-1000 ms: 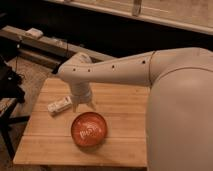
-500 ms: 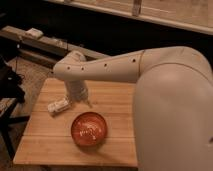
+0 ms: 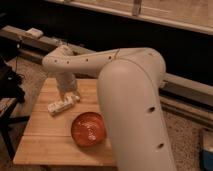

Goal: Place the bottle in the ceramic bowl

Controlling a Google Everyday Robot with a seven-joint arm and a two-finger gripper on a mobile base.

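Observation:
The small white bottle [image 3: 61,105] lies on its side on the left part of the wooden table [image 3: 45,145]. The orange-red ceramic bowl [image 3: 88,129] sits on the table to the right of the bottle and nearer the front, with nothing in it. My gripper [image 3: 70,96] hangs from the white arm directly over the right end of the bottle, still well above it.
My large white arm [image 3: 130,100] fills the right side of the view and hides the table's right half. A dark ledge with a small white object [image 3: 34,32] runs behind the table. Dark equipment [image 3: 7,82] stands at the left edge.
The arm has swung further left and down, bringing the gripper from beside the bottle to directly over its right end. The bottle and bowl have not moved.

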